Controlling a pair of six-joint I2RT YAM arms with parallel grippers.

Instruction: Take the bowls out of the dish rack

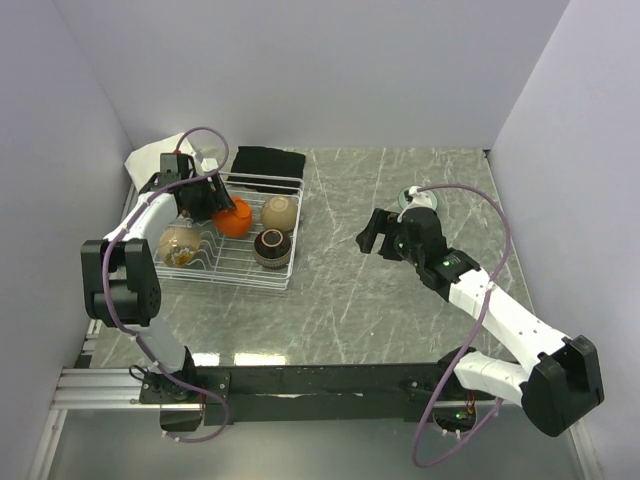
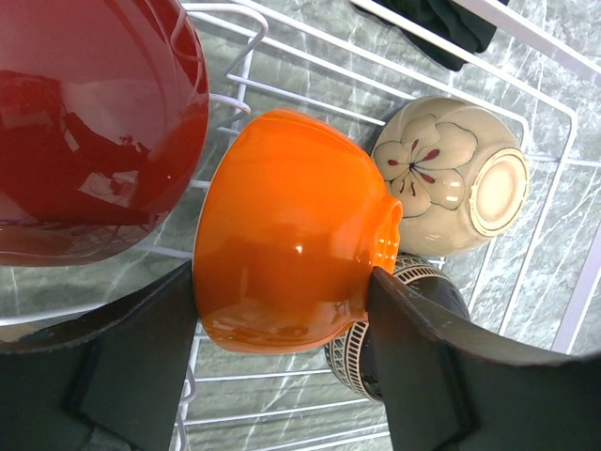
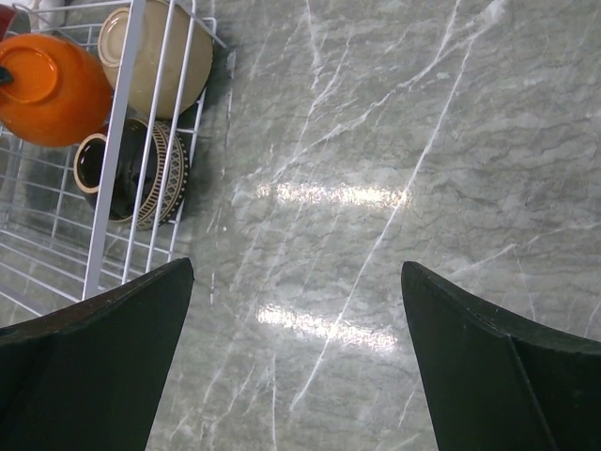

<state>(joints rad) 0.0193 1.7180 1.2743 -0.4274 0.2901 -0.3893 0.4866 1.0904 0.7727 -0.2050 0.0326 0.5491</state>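
The white wire dish rack (image 1: 290, 265) stands at the left of the table. My left gripper (image 1: 208, 190) is closing on the orange bowl (image 1: 234, 218), its fingers (image 2: 141, 357) on both sides of the bowl (image 2: 291, 235) over the rack (image 2: 262, 375). The dark red bowl (image 2: 84, 122) is beside it. The beige bowl (image 1: 279, 212), dark brown bowl (image 1: 272, 247) and tan-brown bowl (image 1: 180, 243) sit in the rack. A pale teal bowl (image 1: 415, 197) rests on the table, partly hidden behind my right arm. My right gripper (image 1: 375, 235) is open and empty over the marble.
A white cloth (image 1: 150, 160) and a black cloth (image 1: 267, 162) lie behind the rack. Walls close in on the left, back and right. The right wrist view shows the rack's corner (image 3: 117, 141) with the orange (image 3: 52, 89), beige (image 3: 164, 56) and dark brown (image 3: 131, 174) bowls.
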